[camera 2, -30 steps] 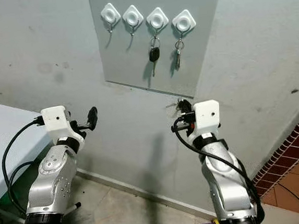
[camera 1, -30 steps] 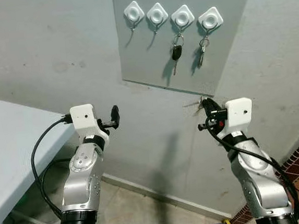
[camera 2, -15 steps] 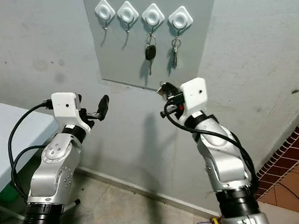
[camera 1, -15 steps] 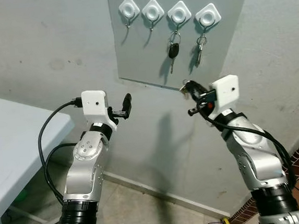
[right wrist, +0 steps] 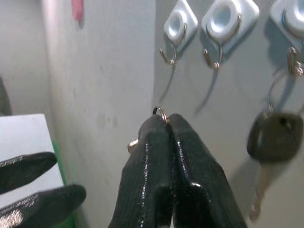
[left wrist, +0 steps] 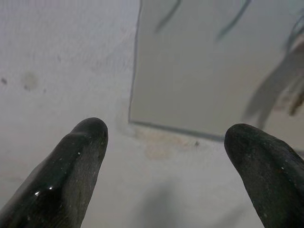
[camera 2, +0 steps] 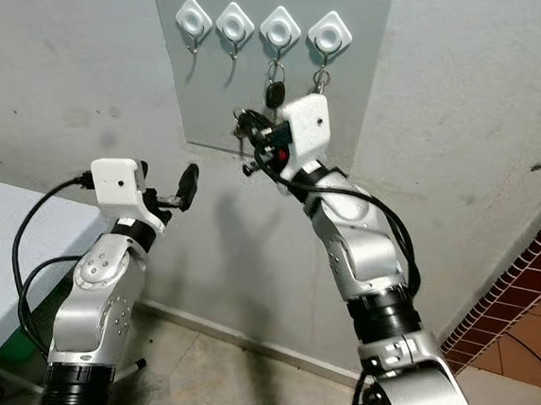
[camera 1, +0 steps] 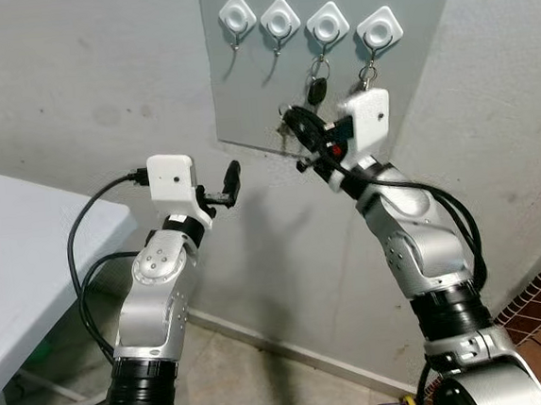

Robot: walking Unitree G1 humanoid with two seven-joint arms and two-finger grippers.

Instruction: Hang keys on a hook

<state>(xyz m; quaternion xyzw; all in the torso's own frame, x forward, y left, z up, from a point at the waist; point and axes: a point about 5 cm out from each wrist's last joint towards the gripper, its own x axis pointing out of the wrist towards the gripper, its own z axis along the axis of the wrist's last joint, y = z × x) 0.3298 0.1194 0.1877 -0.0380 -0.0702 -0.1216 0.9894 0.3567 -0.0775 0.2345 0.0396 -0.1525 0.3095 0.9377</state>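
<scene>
Grey painted board (camera 1: 251, 90) on the wall carries 4 white diamond-shaped hook mounts; the 2 on my left, the outer free hook (right wrist: 169, 56) and the inner free hook (right wrist: 212, 59), are bare, the third holds a black-headed car key (right wrist: 274, 136) and the fourth a small silver key bunch (camera 1: 368, 78).

What could go wrong: I judge the ring could miss the hook's upturned tip, because so little of it stands clear of my grip. My wrist could also brush the black-headed car key, which hangs close beside my approach, and knock it loose. If I let go too soon, the key would drop to the floor.

My right fingers (right wrist: 166, 124) are pressed fully together, pinching a small silver key ring (right wrist: 160, 112) whose loop pokes out just above the tips, with a bit of metal at the side. They sit in front of the board, below the 2 bare hooks, not touching either.

My left fingers (left wrist: 90, 135) are spread wide and hold nothing, pointing at the wall near the board's lower corner, above the pale tabletop (camera 1: 10, 263).
</scene>
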